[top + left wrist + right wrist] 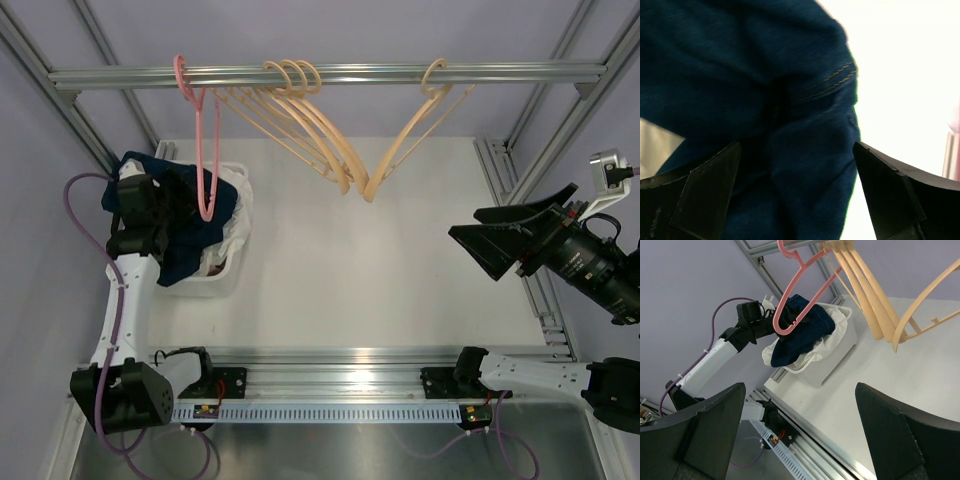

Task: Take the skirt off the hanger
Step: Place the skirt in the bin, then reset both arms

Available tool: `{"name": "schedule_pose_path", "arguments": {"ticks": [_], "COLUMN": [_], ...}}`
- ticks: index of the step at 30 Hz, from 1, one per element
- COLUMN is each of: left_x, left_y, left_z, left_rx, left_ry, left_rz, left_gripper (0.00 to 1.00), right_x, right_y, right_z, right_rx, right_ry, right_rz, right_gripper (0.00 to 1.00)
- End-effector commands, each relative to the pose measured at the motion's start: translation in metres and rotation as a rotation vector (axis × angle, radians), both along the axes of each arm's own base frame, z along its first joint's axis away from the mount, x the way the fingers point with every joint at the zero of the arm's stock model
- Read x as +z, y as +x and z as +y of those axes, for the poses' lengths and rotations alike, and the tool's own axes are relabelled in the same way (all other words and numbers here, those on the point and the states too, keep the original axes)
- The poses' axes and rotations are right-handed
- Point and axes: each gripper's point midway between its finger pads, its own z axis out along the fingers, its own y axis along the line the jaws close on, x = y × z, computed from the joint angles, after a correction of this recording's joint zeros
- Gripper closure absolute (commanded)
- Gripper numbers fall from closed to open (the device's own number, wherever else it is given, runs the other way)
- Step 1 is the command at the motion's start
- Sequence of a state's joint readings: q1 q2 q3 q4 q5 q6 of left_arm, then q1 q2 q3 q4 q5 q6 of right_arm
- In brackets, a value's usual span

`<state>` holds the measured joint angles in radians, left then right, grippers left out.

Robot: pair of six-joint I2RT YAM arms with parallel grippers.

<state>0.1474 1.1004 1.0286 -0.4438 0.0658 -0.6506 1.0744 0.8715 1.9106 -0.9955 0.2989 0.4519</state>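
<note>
The dark blue denim skirt (pixel 192 240) lies bunched in a white basket (pixel 228 275) at the left, off the hanger. The bare pink hanger (pixel 206 150) hangs from the rail just above it. My left gripper (pixel 172 212) hovers over the basket. In the left wrist view the skirt (pixel 765 90) fills the left and middle of the frame, and the gripper (pixel 796 147) stands open with its fingers wide apart over the cloth, not pinching it. My right gripper (pixel 463 222) is open and empty, raised at the right. Its wrist view shows the pink hanger (pixel 805 285), the skirt (pixel 800 335) and the basket (pixel 837 357).
Several wooden hangers (pixel 315 125) hang mid-rail, and one more hanger (pixel 415 125) hangs to their right. The metal rail (pixel 330 73) crosses the back. A camera on my right arm (pixel 600 265) sits at the right edge. Frame posts flank the white tabletop (pixel 380 270).
</note>
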Motion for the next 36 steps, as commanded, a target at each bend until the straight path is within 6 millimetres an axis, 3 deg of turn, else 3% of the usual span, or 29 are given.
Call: {"name": "schedule_pose_path", "arguments": {"ticks": [1, 4, 6, 13, 15, 20, 25, 28, 31, 35, 36], "left_x": [0.038, 0.058, 0.066, 0.109, 0.132, 0.164, 0.226, 0.255, 0.266, 0.257, 0.255], "left_y": [-0.01, -0.026, -0.038, -0.094, -0.108, -0.122, -0.117, -0.126, -0.127, -0.121, -0.121], "left_z": [0.011, 0.011, 0.023, 0.035, 0.038, 0.043, 0.003, -0.016, -0.04, -0.058, -0.072], "left_rx": [0.04, 0.042, 0.108, 0.199, 0.233, 0.294, 0.077, -0.021, -0.156, -0.256, -0.309], "left_ry": [0.061, 0.08, 0.113, 0.2, 0.204, 0.198, 0.153, 0.153, 0.125, 0.124, 0.111], "left_rz": [-0.063, -0.063, -0.055, -0.128, -0.179, -0.249, -0.418, -0.5, -0.519, -0.493, -0.494], "left_gripper": [0.01, 0.01, 0.01, 0.01, 0.01, 0.01, 0.01, 0.01, 0.01, 0.01, 0.01], "right_x": [-0.003, -0.01, -0.021, -0.09, -0.098, -0.124, -0.162, -0.163, -0.16, -0.16, -0.163], "right_y": [0.003, 0.006, 0.011, 0.029, 0.032, 0.036, 0.047, 0.052, 0.051, 0.055, 0.058], "right_z": [-0.003, 0.001, 0.004, 0.036, 0.039, 0.061, 0.071, 0.068, 0.074, 0.087, 0.086], "right_rx": [-0.024, -0.028, -0.051, -0.069, -0.076, -0.044, -0.075, -0.102, -0.068, -0.051, -0.066], "right_ry": [-0.011, -0.034, -0.064, -0.288, -0.306, -0.376, -0.489, -0.452, -0.422, -0.42, -0.425], "right_rz": [0.009, 0.027, 0.06, 0.204, 0.22, 0.273, 0.317, 0.291, 0.267, 0.264, 0.265], "right_gripper": [0.01, 0.01, 0.01, 0.01, 0.01, 0.01, 0.0, 0.01, 0.01, 0.01, 0.0]}}
